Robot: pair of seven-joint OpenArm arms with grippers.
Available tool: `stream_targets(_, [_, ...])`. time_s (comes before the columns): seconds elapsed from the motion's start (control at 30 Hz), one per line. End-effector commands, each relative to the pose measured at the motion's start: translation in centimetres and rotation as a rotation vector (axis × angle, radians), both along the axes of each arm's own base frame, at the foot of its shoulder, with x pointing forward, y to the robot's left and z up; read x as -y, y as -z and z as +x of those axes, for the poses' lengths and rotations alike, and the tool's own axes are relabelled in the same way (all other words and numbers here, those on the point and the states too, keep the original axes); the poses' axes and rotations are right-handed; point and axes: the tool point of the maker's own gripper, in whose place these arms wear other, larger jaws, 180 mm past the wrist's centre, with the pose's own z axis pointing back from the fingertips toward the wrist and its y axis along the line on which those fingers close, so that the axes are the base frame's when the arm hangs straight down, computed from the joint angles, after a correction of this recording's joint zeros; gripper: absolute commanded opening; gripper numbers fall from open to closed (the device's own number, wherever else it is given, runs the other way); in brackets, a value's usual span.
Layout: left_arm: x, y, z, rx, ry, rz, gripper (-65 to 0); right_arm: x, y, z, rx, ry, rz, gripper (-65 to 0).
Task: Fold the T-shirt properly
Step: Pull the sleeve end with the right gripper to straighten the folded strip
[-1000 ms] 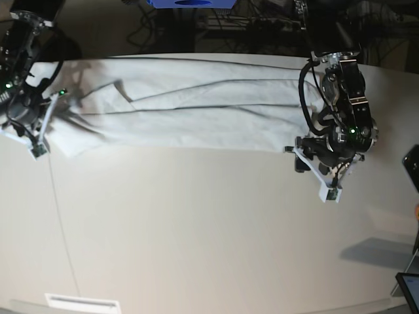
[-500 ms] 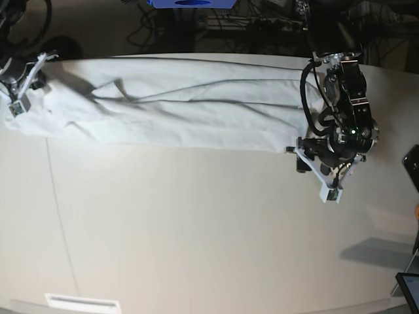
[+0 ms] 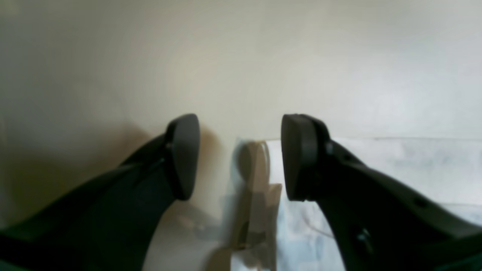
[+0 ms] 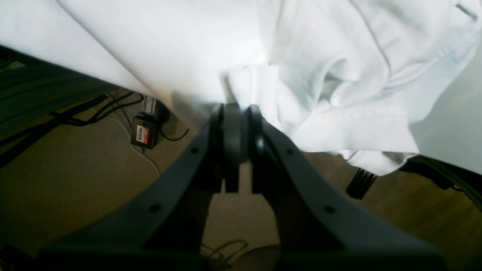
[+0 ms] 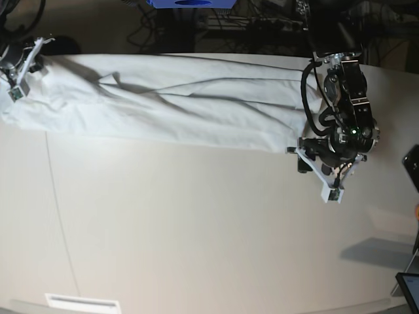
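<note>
The left claw (image 3: 239,156) stands wide, its two black oval pads (image 3: 183,156) well apart with nothing between them; it hangs well above the smooth off-white tabletop (image 3: 241,67). Beneath the gap lies the edge of the plain white soft cloth T-shirt (image 3: 395,169), and the claw does not touch the cloth. In the base view this left claw (image 5: 324,180) sits at the T-shirt's end on that view's right, over the tabletop (image 5: 209,229).

The right claw (image 4: 235,128) is pinched tight on a fold of the T-shirt (image 4: 320,75), the black fingers (image 4: 231,124) pressed together around the bunched white cloth. It is past the tabletop's edge, with the brown floor (image 4: 75,180), dark cables and a small black plug with a red and white label (image 4: 144,133) showing below. In the base view the right claw (image 5: 18,62) is at the far corner on that view's left.

The T-shirt (image 5: 177,108) lies stretched in a long creased band along the far side of the tabletop, between the two claws. A black device (image 5: 412,167) lies at the view's right edge.
</note>
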Motion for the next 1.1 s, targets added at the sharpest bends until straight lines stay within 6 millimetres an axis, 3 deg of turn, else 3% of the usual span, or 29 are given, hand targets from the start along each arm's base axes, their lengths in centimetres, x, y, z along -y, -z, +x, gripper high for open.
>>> stream_targets(0.0, [-0.2,-1.3,0.9,0.048,0.002,0.005,-30.9,0.5,-0.7,0.8,0.028,-0.015,-0.019,-65.0])
stream_targets(0.1, [-0.2,-1.3,0.9,0.048,0.002,0.005,-30.9,0.1,-1.1,2.2,0.058,-0.019,-0.013,-65.0])
stream_targets(0.23, [-0.3,-1.3,0.9,0.047,-0.001,0.005,-30.9,-1.6,-0.4,2.4,0.043,-0.067,0.017,-64.4])
stream_targets(0.47, [0.0,-1.3,0.8,0.048,0.006,0.002,-30.9,-1.7,0.9,1.7,-0.002,0.003,0.057,-38.3])
stream_targets(0.6, [0.6,-1.2,0.9,0.051,0.014,-0.012,-30.9,0.8,-0.2,1.4,0.026,0.080,0.015,-38.0])
stream_targets(0.7, [2.1,-1.7,1.2,0.097,0.033,-0.041,-30.9,3.1,-1.4,1.5,0.068,0.138,-0.030,-37.3])
stream_targets(0.8, [4.7,-2.6,1.0,0.157,0.133,-0.074,-30.9,4.1,-2.6,1.8,0.103,0.151,-0.057,-37.3])
stream_targets(0.87, [6.6,-3.2,0.6,0.181,0.191,-0.110,-31.1,4.1,-3.2,2.5,0.131,0.146,-0.064,-37.7])
stream_targets(1.07, [12.9,-2.2,-2.4,0.204,0.359,-0.170,-31.2,3.5,-3.7,4.0,0.201,0.131,-0.046,-37.9])
